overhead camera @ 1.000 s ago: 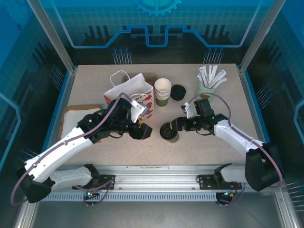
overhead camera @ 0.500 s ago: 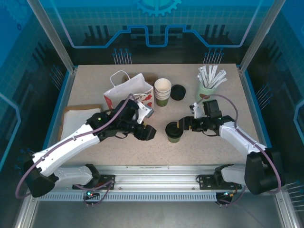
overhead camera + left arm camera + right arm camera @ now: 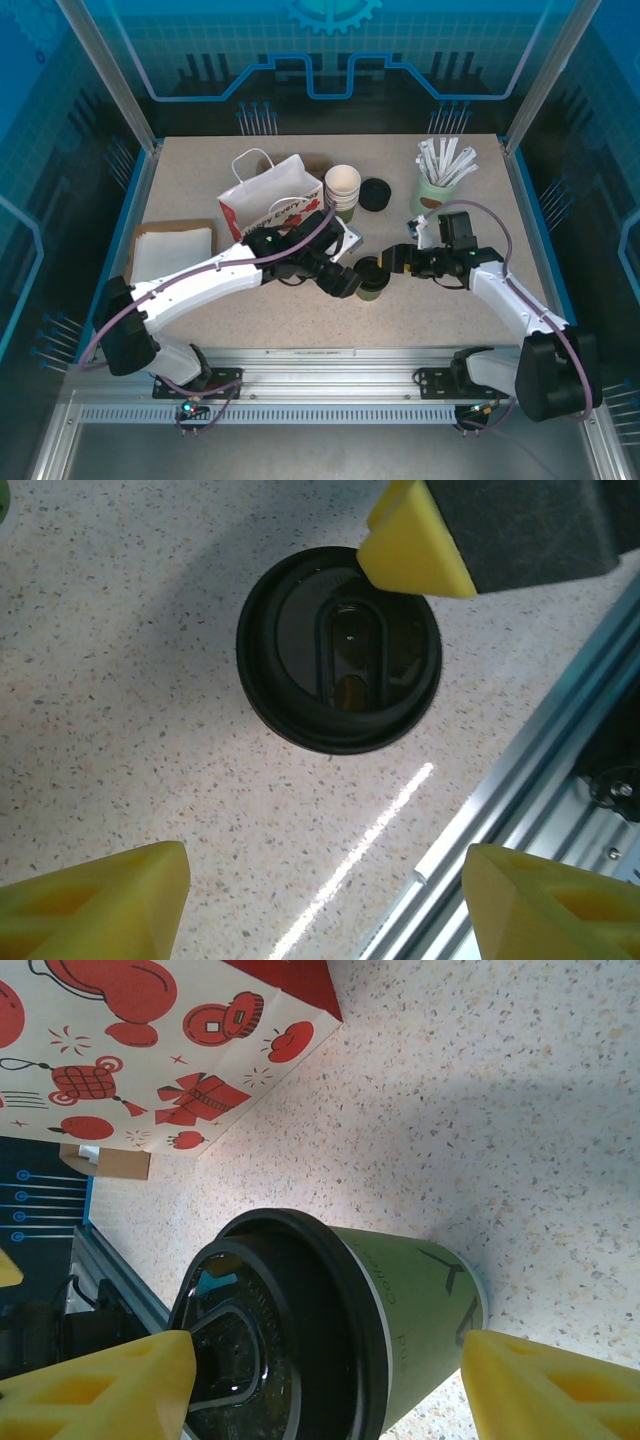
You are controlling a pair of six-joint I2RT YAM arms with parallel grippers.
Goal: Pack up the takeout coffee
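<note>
Takeout coffee (image 3: pixel 367 279), lidded, stands upright mid-surface (image 3: pixel 180 180), toward the front edge. Not yet in the paper bag (image 3: pixel 275 200) lying behind it to the left. Left pincer (image 3: pixel 325 900) is spread above the lid. Right pincer (image 3: pixel 390 265) straddles the cup; cannot tell if it is pinching. Bagging probably all still to do.

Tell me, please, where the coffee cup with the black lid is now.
In the top view, the lidded cup stands near the front middle of the table, between the left gripper and the right gripper, in front of the stack of empty cups.
</note>
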